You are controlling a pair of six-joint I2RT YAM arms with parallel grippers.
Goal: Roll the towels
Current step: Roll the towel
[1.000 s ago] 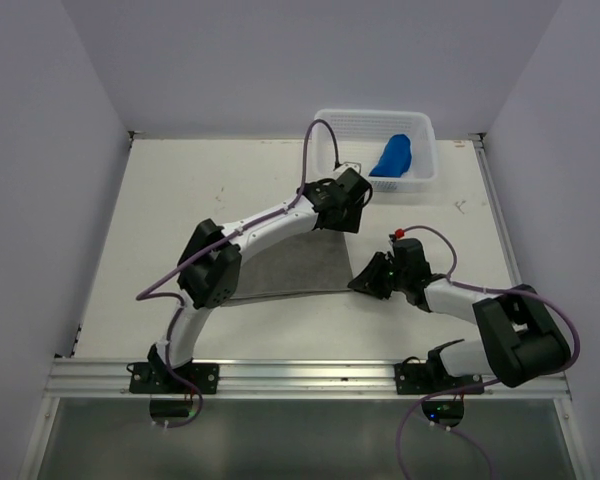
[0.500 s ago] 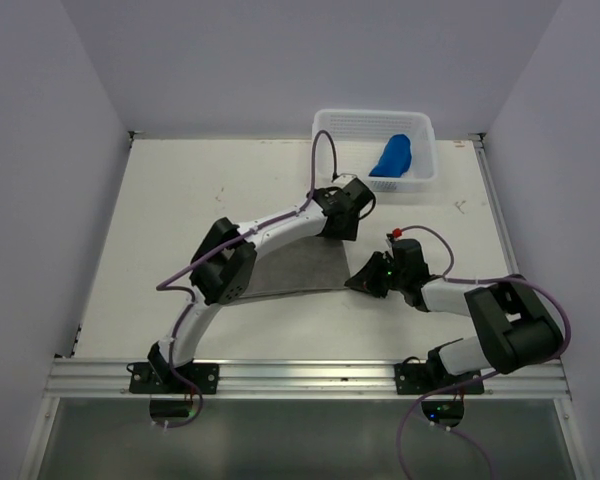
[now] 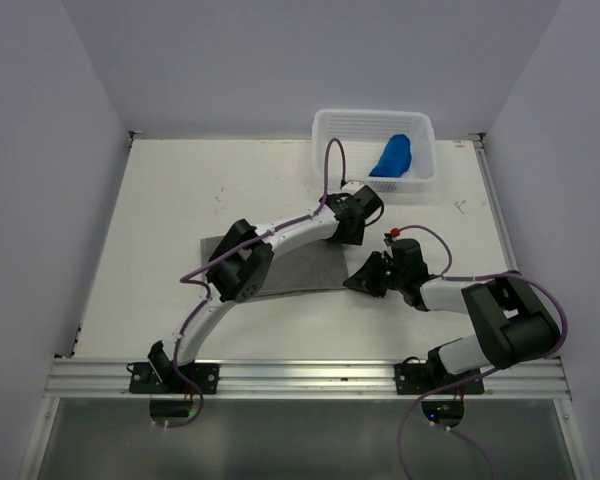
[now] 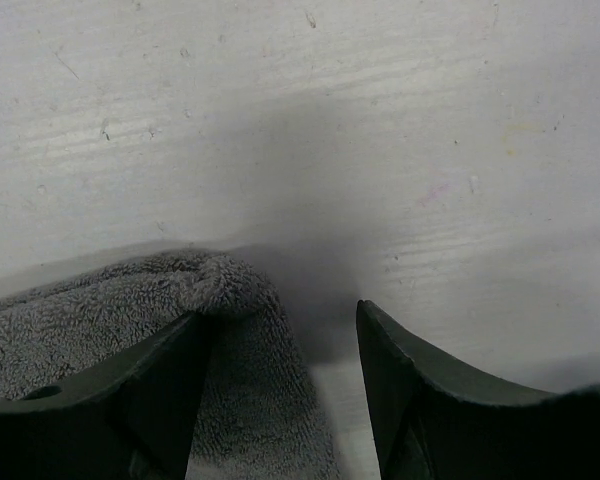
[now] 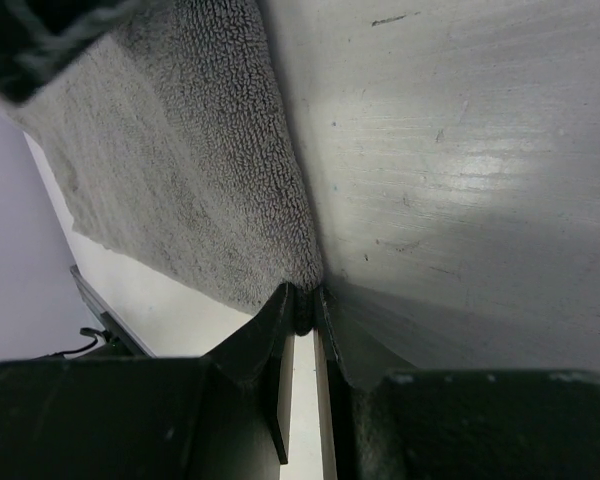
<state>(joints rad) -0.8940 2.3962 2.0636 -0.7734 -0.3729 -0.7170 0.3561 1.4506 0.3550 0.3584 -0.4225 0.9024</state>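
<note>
The off-white tabletop [image 3: 150, 200] has a soft grey towel [image 3: 300, 270] of terry cloth lying flat near its middle. The left arm [image 3: 280, 230] reaches across the far edge of the cloth and covers a good part of it from above. A white perforated plastic basket [image 3: 350, 128] stands at the far right, well apart from the cloth, with a bunched royal blue towel [image 3: 392, 155] inside it. Purple cables [image 3: 330, 165] loop off both arms, and a metal rail [image 3: 300, 376] runs along the near edge by the bases.

The left gripper [image 4: 280, 315] is at the grey towel's far right corner with its fingers spread. The puckered corner lies against one finger, and there is bare table beside the other. The right gripper [image 5: 302, 305] is at the near right corner, fingers pressed together with the tip of the cloth pinched between them.

From above, the left fingertips are hidden under the wrist, so that grip cannot be read there; only the wrist camera shows them. The left wrist view cuts the cloth off at its lower edge. In the right wrist view the towel runs away flat from the pinch until a dark, blurred shape in the upper left corner covers it. I cannot tell what that shape is. The basket and the blue towel appear only in the top view.
</note>
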